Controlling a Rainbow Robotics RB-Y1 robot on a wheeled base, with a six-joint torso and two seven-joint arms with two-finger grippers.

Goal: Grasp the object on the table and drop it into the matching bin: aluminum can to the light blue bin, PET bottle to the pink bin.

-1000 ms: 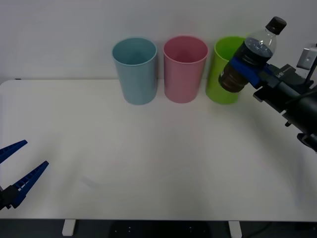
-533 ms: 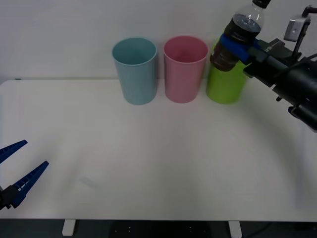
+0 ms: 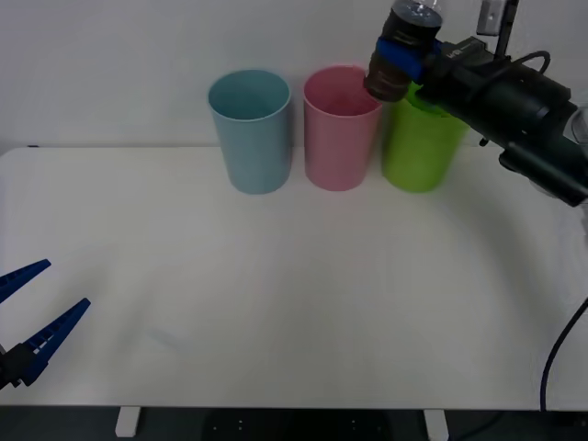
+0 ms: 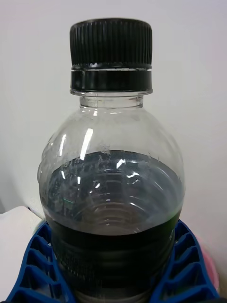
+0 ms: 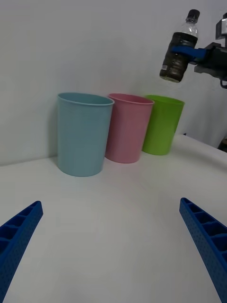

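White table [image 3: 276,276]; right gripper [image 3: 404,50] fingers clamp PET bottle [image 3: 401,53] above gap between pink and green bins.

Upright PET bottle [image 4: 112,189] between the right hand's [image 4: 112,265] blue fingers [image 4: 187,270].

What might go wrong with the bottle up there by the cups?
The right gripper holds the PET bottle above the gap between the pink bin and lime green bin. Let go there, it might hit a rim, bounce out or land in the green one.
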